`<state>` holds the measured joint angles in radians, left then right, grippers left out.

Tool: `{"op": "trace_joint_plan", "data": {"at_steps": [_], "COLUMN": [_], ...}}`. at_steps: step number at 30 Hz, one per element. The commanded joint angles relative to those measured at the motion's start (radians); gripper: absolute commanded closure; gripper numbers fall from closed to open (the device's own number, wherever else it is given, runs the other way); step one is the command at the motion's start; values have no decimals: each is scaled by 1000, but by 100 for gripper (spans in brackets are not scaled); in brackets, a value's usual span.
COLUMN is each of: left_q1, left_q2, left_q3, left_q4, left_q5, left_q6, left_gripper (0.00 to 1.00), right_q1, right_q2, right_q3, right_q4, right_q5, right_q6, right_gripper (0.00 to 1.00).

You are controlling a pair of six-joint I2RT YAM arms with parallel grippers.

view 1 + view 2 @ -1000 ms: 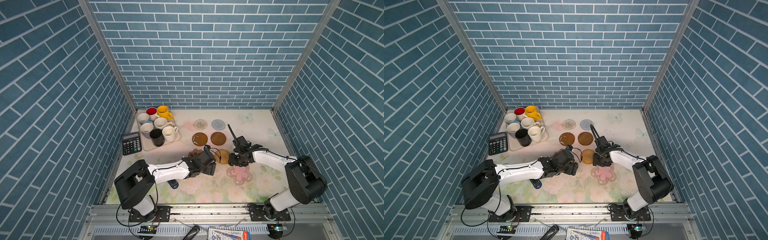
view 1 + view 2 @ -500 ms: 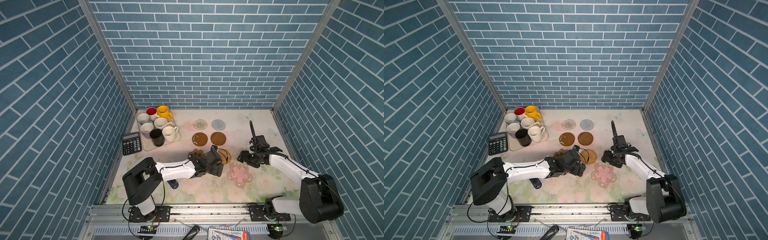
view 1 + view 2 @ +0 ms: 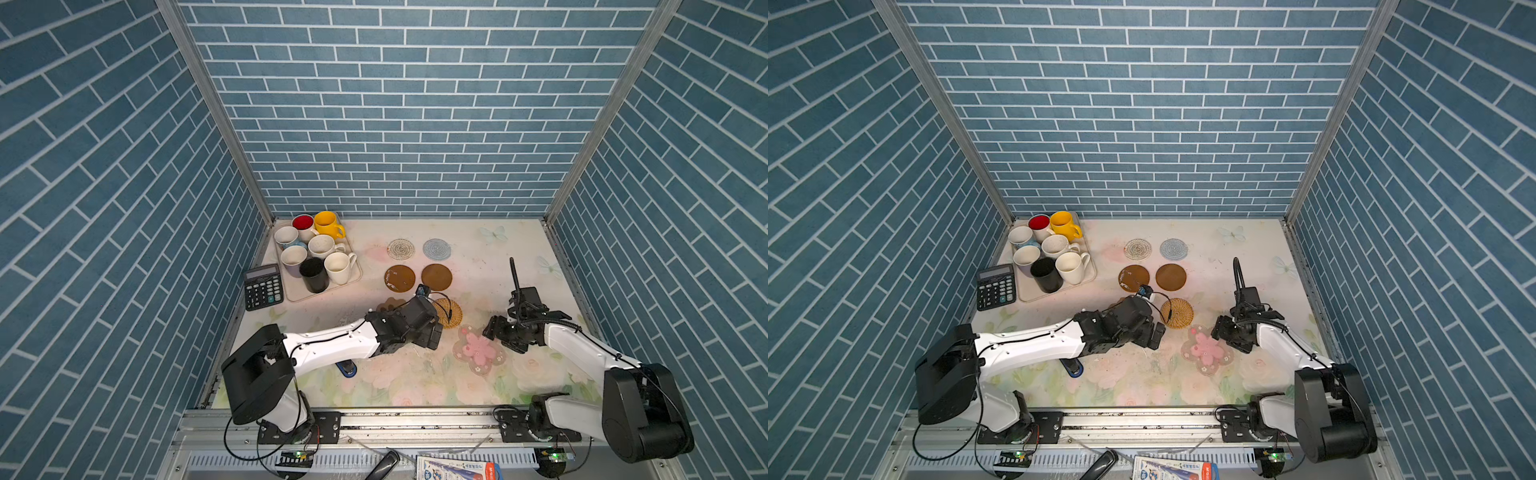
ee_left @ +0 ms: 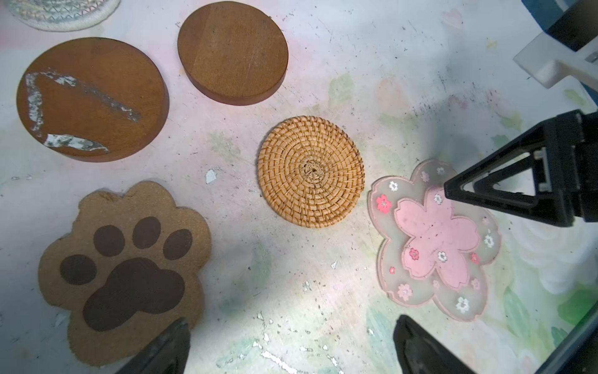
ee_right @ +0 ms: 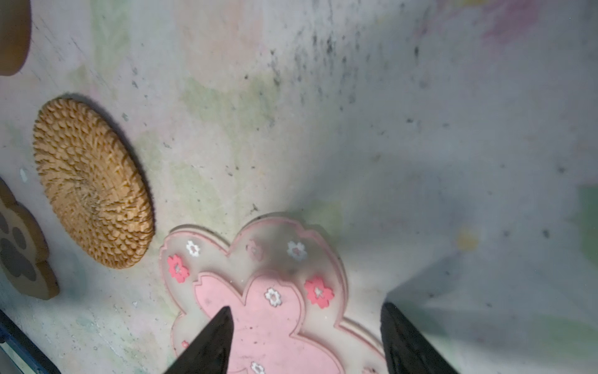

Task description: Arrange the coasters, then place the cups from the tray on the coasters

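Observation:
Seven cups, among them a yellow one (image 3: 326, 224) and a black one (image 3: 313, 274), stand in the tray (image 3: 297, 293). The coasters lie flat on the mat: white woven (image 3: 400, 249), light blue woven (image 3: 436, 249), two brown discs (image 3: 399, 278) (image 3: 436, 276), rattan (image 4: 310, 171), paw-shaped (image 4: 126, 278) and pink flower (image 5: 268, 301). My left gripper (image 4: 291, 343) is open and empty over bare mat between the paw and the flower. My right gripper (image 5: 307, 340) is open above the flower's edge, one fingertip over its pink centre and the other past its rim.
A black calculator (image 3: 263, 286) lies left of the tray. A small blue object (image 3: 347, 369) sits under the left arm. Brick walls close in the back and both sides. Bare floral mat stretches along the right side (image 3: 519, 249).
My right gripper has pulled away from the rattan coaster and now hangs over the pink flower coaster. My left gripper has opened wider and shifted a little to the right.

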<state>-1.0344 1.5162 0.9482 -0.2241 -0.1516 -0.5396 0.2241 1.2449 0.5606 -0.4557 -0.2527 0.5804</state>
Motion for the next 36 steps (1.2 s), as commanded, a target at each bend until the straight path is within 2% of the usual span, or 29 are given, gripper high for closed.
{"op": "trace_joint_plan", "data": {"at_steps": [1, 5, 15, 20, 25, 28, 32, 36], "left_q1": [16, 58, 164, 231, 267, 307, 373, 410], "left_q2": [-34, -93, -229, -228, -205, -160, -99, -21], "left_q3": [8, -23, -89, -85, -47, -18, 7, 75], "left_q4": [-49, -71, -126, -167, -245, -293, -302, -314], "left_q5": [-35, -49, -50, -19, -85, -121, -128, -166], "left_q6": [16, 18, 29, 9, 9, 10, 7, 21], "left_gripper": [1, 1, 1, 1, 2, 7, 21, 26], "right_q1": [71, 185, 338, 390, 398, 398, 388, 355], "right_q2": [42, 41, 45, 90, 123, 127, 130, 151], "right_q3": [-33, -42, -58, -24, 9, 62, 163, 267], "right_q4": [7, 28, 139, 177, 196, 178, 132, 101], "right_q5": [-32, 4, -20, -23, -28, -23, -16, -37], "right_q6": [44, 95, 229, 256, 250, 227, 175, 121], "right_gripper": [29, 29, 33, 33, 33, 33, 32, 32]}}
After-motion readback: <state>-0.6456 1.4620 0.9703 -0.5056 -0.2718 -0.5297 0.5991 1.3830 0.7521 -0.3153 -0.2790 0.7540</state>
